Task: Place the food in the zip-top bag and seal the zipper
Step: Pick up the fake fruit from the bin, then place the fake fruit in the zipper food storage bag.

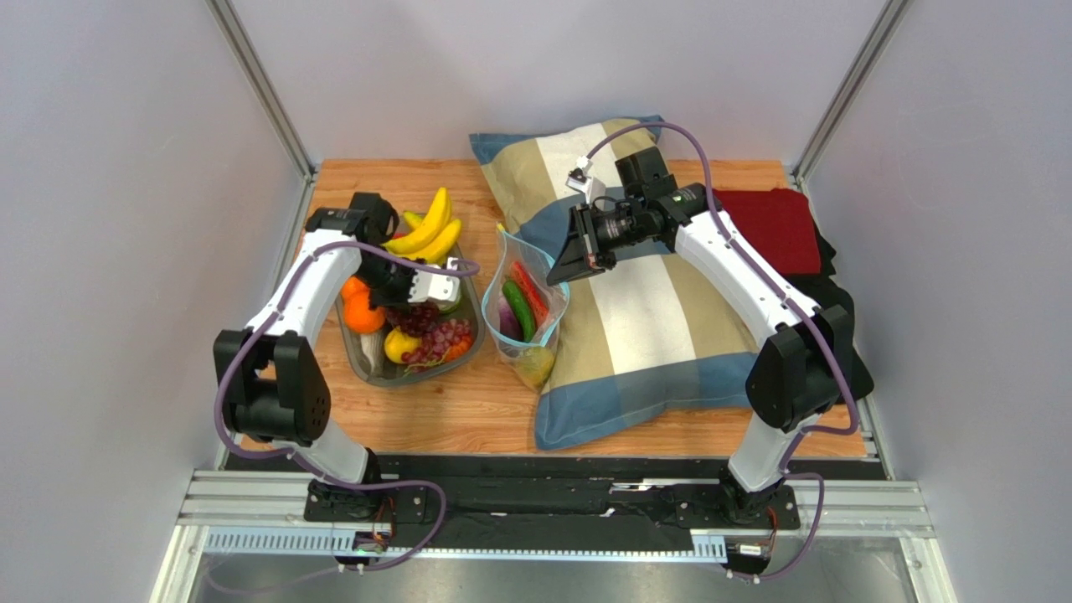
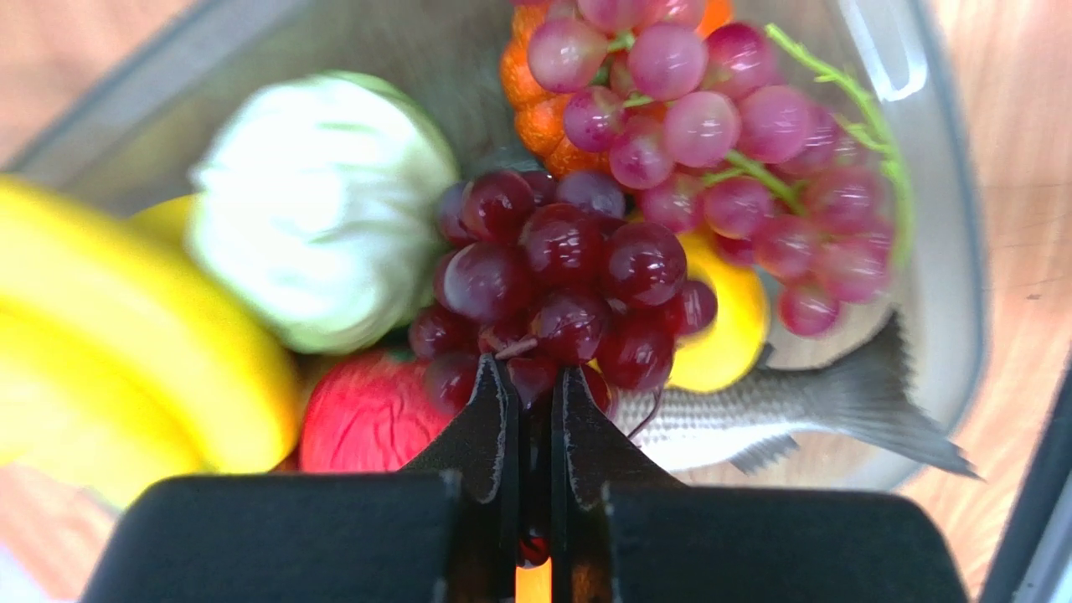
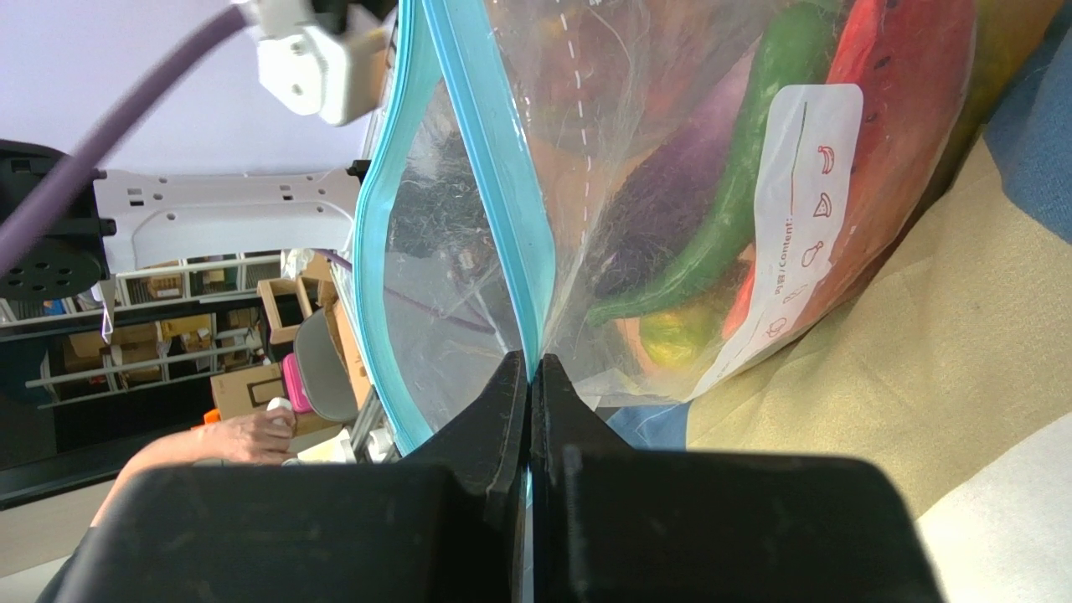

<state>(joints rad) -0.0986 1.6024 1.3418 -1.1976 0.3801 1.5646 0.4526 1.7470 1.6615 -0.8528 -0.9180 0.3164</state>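
Note:
In the left wrist view my left gripper is shut on a bunch of dark purple grapes, pinching the bunch's near side. The grapes lie among other food in a greyish clear dish. From above, the left gripper is down inside that dish. The zip-top bag stands against the pillow with green, red and purple pieces inside. My right gripper is shut on the light-blue zipper, holding the bag with its mouth gaping. The bag's white label faces the camera.
The dish also holds pale pink grapes, bananas, a white bulb, a red fruit, a yellow piece and a toy fish. A striped pillow lies right of the bag, a dark red cloth beyond it.

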